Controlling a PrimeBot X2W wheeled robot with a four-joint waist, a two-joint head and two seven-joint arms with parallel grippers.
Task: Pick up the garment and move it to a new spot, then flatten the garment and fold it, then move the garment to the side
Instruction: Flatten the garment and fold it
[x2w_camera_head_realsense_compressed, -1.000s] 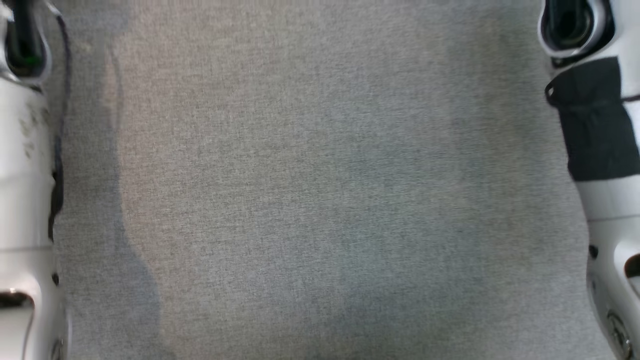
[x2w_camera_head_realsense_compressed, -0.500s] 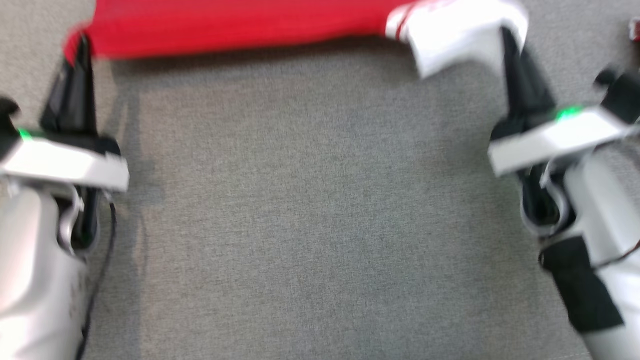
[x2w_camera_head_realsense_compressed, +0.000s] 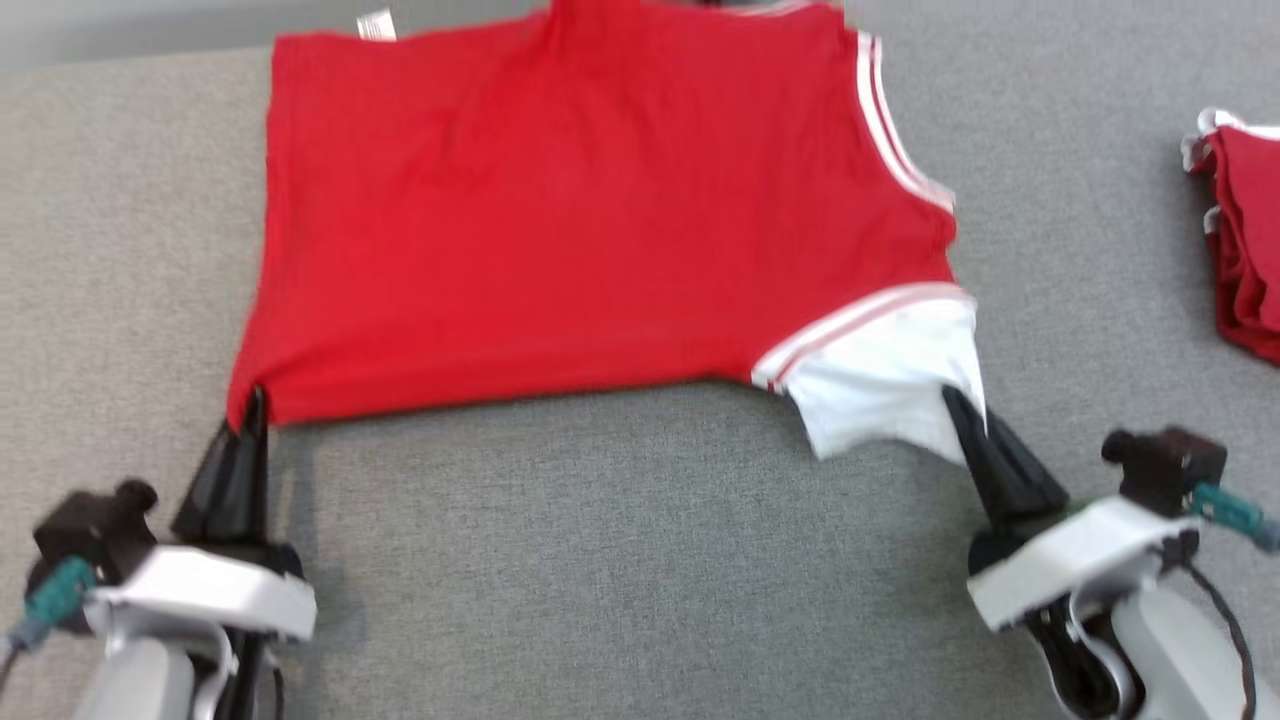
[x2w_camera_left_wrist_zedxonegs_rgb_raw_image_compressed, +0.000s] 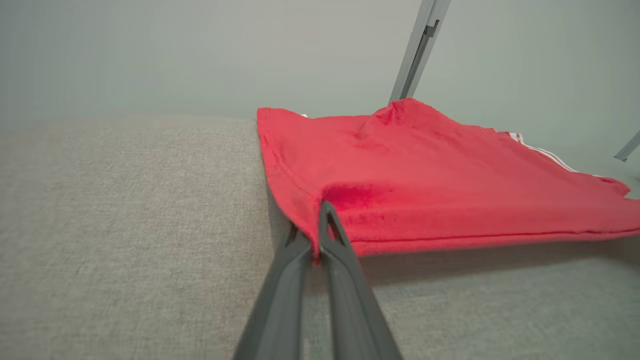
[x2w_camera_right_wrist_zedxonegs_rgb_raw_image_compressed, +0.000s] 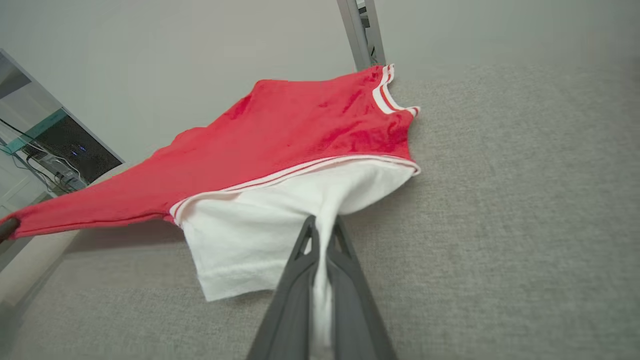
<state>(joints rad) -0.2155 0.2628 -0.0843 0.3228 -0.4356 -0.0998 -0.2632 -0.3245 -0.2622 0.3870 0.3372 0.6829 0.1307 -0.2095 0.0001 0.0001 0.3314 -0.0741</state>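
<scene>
From the head view, we have the red garment (x2w_camera_head_realsense_compressed: 600, 220) spread on the grey tabletop (x2w_camera_head_realsense_compressed: 600, 560), lying entirely ahead of both arms, its long axis running side to side, hem toward our left and shoulders toward our right. The left end effector (x2w_camera_head_realsense_compressed: 252, 402) is pinched together on the near hem corner, and the right end effector (x2w_camera_head_realsense_compressed: 958, 402) is clamped on the white sleeve (x2w_camera_head_realsense_compressed: 880, 385). The near edge is strung between them, so neither arm is nearer; they share it. A second red garment (x2w_camera_head_realsense_compressed: 1245, 270) sits well apart at the far right. In the left wrist view, we see the two fingers closed on the red corner, which is lifted just off the tabletop with a shadow under it, while the cloth runs away to the right. In the right wrist view, the fingers grip a fold of the white sleeve, and the red body stretches off to the left toward the other arm. We judge that the next move depends on this shared near edge: both arms must travel together, or the cloth will skew.
</scene>
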